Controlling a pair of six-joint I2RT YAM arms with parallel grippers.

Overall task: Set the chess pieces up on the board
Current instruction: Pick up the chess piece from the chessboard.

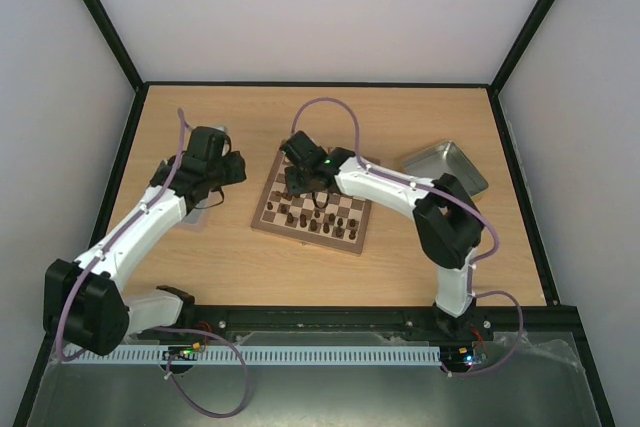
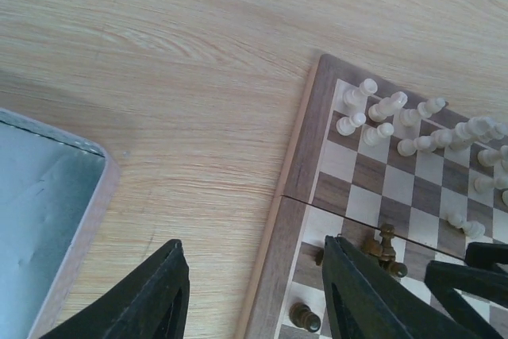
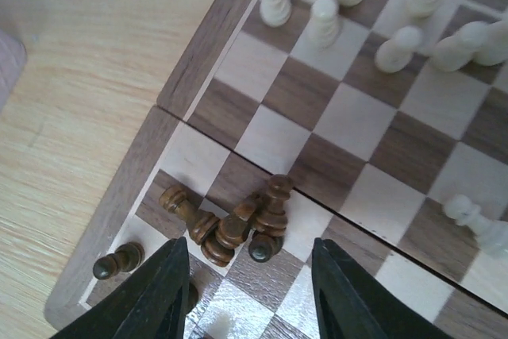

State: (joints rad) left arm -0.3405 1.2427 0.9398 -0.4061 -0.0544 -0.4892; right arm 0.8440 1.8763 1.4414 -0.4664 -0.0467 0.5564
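Note:
The board [image 1: 352,238] lies mid-table with cream chess pieces [image 2: 397,121] standing in rows along its far side. A heap of several dark chess pieces [image 3: 230,224] lies tipped together near the board's corner, and a lone dark pawn [image 3: 119,260] stands beside it. My right gripper [image 3: 250,287] hovers just above this heap, open, its fingers [image 3: 155,299] on either side and holding nothing. My left gripper [image 2: 254,295] is open above the board's left rim [image 2: 298,156], empty, with a dark pawn [image 2: 305,317] near its right finger.
A pale plastic box [image 2: 40,212] sits left of the board under the left arm. A metal tray [image 1: 447,167] rests at the table's right. A stray cream piece [image 3: 476,224] lies mid-board. The two grippers are close together over the board's left part.

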